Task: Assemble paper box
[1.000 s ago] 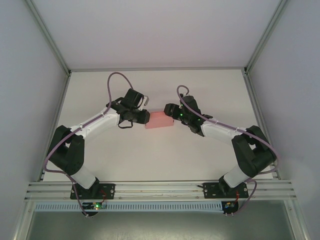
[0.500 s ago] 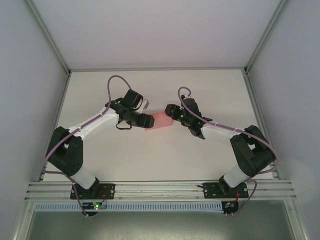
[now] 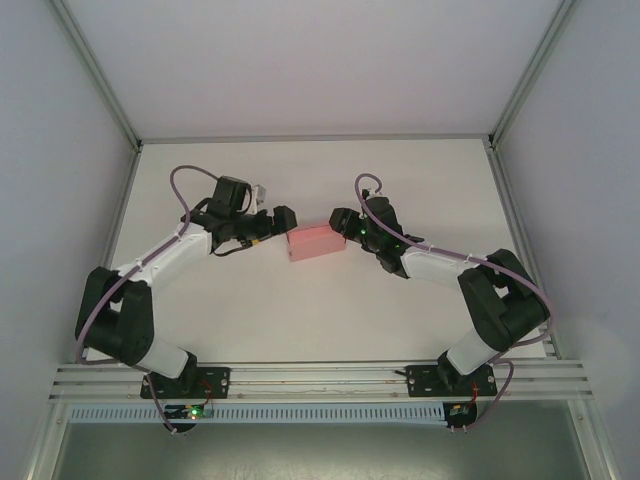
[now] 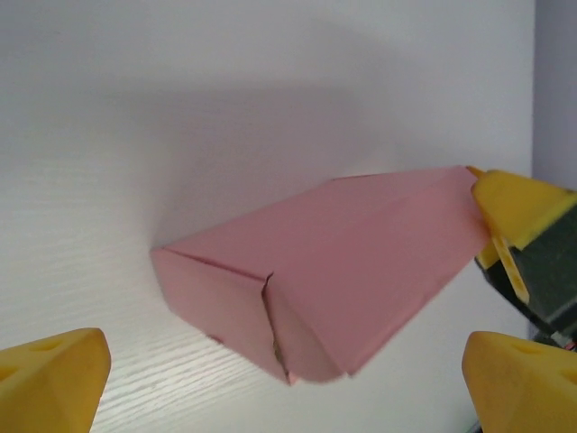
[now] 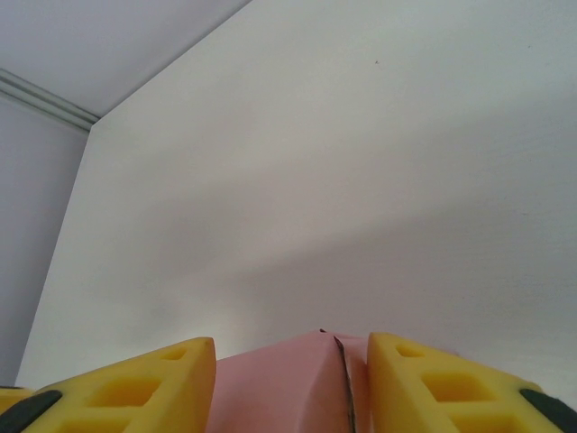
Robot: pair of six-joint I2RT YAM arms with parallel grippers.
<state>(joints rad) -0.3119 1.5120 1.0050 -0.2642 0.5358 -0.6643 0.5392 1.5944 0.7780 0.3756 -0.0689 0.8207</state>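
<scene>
paper box (image 3: 315,241) is held up above the white tabletop (image 3: 320,310) by the right gripper abt mid-way across, btwn the two arms, already folded into a small closed pink block. in the left wrist view its near end (image 4: 270,325) is showing folded flaps w/ a thin seam running down, and the bottom corner is looking a bit rounded, not fully flush.

left gripper (image 3: 276,224) is standing wide open and holding nothing. its yellow fingers (image 4: 52,379) are sitting at either lower corner of its own cam, and the box is ahead of them, apart, w/ no contact.

right gripper (image 3: 341,223) is sitting at the box's right end, part closed and pinching it. in the right wrist view the pink card (image 5: 297,383) is filling the gap btwn both yellow fingers (image 5: 135,388), and one of its fingers (image 4: 518,207) is pressing on the box's far corner in the left wrist view.
</scene>
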